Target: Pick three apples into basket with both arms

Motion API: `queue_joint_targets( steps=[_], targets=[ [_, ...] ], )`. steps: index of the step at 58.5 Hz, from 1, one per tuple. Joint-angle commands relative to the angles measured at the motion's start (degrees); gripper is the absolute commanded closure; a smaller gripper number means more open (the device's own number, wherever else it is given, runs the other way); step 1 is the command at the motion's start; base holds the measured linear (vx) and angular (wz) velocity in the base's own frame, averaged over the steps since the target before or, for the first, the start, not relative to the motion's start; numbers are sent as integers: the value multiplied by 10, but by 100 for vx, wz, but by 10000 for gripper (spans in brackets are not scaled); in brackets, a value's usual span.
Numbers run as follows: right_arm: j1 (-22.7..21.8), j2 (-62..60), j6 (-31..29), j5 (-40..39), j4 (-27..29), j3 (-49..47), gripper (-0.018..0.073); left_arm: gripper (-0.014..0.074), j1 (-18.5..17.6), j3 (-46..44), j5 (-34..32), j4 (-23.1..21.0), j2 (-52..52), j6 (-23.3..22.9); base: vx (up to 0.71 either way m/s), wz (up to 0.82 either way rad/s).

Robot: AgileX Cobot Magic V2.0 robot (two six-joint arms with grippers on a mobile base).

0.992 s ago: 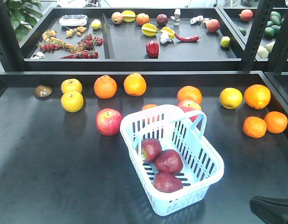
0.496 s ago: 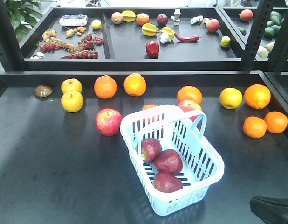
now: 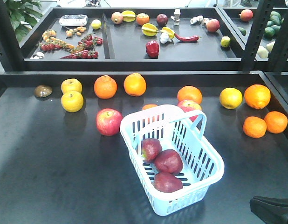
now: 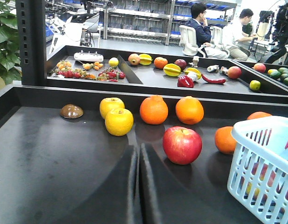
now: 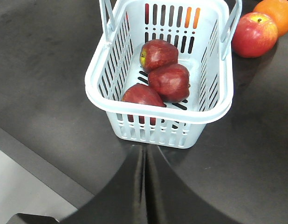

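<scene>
Three dark maroon apples (image 3: 151, 149) (image 3: 168, 161) (image 3: 167, 182) lie together inside the pale blue basket (image 3: 207, 179) at the middle of the black table. From the right wrist view the apples (image 5: 158, 54) (image 5: 169, 82) (image 5: 141, 95) rest on the slotted bottom of the basket (image 5: 153, 133). My right gripper (image 5: 145, 151) is shut and empty, to the right of the basket. Left of the basket (image 4: 260, 182), my left gripper (image 4: 138, 149) is shut on nothing, low over the table. Part of a black arm (image 3: 272, 210) shows at the bottom right.
A pinkish-red apple (image 3: 109, 122) sits left of the basket and another (image 3: 189, 106) behind it. Oranges (image 3: 134, 84), yellow fruits (image 3: 72, 101) and a brown object (image 3: 43, 91) line the table's back. Raised trays (image 3: 130, 46) of produce stand behind it.
</scene>
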Motion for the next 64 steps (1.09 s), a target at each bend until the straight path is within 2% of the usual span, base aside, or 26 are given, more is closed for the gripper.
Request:
queue_joint_targets(
  steps=[1,39,54,58,64],
  targets=[
    [-2,2,-2,-33,10,-16,565,602,0,-15,-37,1,-8,-8,0,0],
    [-2,-1,-2,-29,8,-15,565,602,0,-15,-37,1,-8,-8,0,0],
    [-2,-79,-2,-26,-12,-14,565,602,0,-15,-37,1,-8,-8,0,0],
    [-2,-98,5,-42,-29,6,565,602,0,-15,-37,1,-8,-8,0,0],
    [-2,-126,36,-122,-53,73,565,602,0,-15,-37,1,-8,-8,0,0]
  ],
)
